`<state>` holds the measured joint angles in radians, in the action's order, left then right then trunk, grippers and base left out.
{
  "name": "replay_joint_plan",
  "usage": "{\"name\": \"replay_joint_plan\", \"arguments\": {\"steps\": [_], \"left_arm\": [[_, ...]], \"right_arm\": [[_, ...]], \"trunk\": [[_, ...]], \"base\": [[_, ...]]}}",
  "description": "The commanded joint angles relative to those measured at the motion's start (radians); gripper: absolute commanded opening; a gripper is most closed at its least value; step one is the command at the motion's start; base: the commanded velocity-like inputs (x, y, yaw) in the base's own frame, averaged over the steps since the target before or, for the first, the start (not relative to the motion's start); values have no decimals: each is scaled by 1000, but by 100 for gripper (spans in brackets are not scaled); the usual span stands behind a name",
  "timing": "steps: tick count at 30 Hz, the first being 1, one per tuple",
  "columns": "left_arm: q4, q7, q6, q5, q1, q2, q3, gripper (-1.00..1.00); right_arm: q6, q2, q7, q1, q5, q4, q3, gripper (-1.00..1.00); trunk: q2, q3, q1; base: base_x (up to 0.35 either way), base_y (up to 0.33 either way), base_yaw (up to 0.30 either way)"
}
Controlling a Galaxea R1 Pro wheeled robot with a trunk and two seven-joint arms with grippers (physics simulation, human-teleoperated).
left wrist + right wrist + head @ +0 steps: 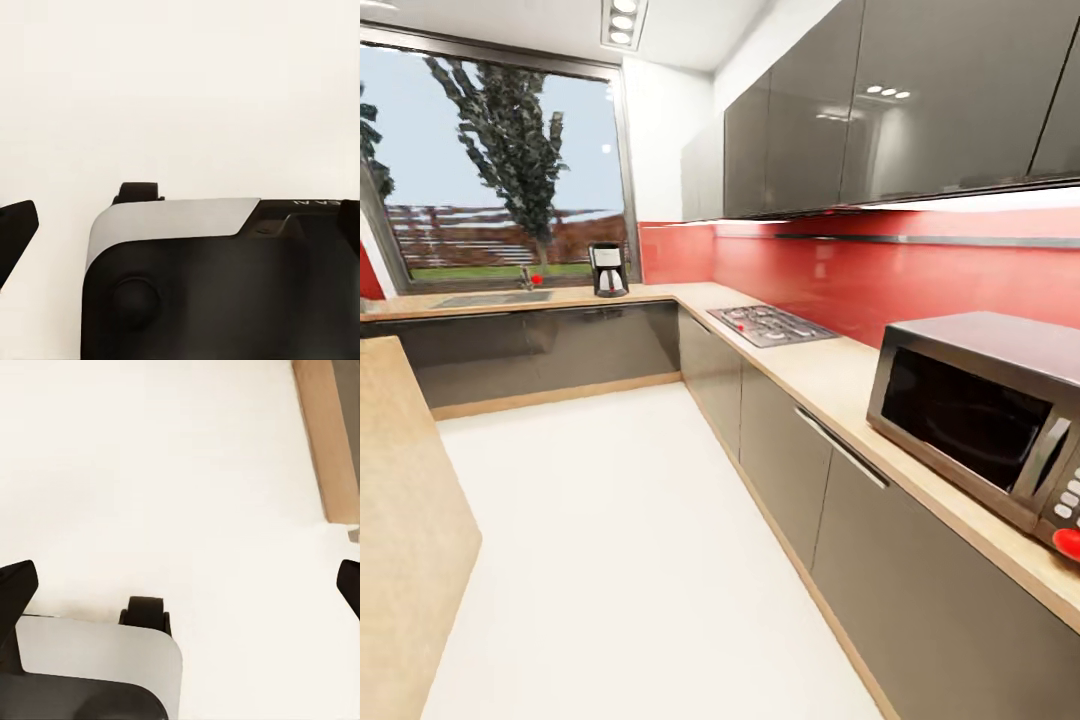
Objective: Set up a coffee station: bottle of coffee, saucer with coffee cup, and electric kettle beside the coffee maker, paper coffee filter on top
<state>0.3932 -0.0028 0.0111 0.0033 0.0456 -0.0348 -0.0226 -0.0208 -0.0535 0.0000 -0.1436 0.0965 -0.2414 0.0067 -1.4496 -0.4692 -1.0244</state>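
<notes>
The coffee maker, black with a pale carafe, stands on the far light-wood countertop below the window. The bottle of coffee, paper coffee filter, saucer, coffee cup and electric kettle are out of view. In the left wrist view, my left gripper is open, its dark fingertips far apart over the white floor and my own base. My right gripper is open too, with one fingertip at each side and nothing between them.
A microwave sits on the right counter run, with a gas hob beyond it. A sink lies left of the coffee maker. A wooden counter juts in at the left. White floor runs between the two.
</notes>
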Motion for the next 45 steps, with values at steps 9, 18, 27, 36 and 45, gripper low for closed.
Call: {"name": "replay_joint_plan", "arguments": {"steps": [9,18,27,36,45], "left_arm": [[2,1,1,0,0,0,-3,100],[3,1,1,0,0,0,-5,100],[3,1,1,0,0,0,-5,100],[3,1,1,0,0,0,-6,100],[3,1,1,0,0,0,-7,100]], "right_arm": [[-1,0,1,-1,11,1,1,100],[-1,0,2,-1,19,1,1,100],[-2,0,0,-1,43,1,0,100],[-2,1,0,-1,45,1,-1,100],[-1,0,1,-1,45,1,-1,100]], "trunk": [[0,-1,-1],[0,-1,-1],[0,-1,-1],[0,-1,-1],[0,-1,-1]], "base": [[309,9,243],[325,1,32],[327,0,160],[327,0,259],[327,0,109]]}}
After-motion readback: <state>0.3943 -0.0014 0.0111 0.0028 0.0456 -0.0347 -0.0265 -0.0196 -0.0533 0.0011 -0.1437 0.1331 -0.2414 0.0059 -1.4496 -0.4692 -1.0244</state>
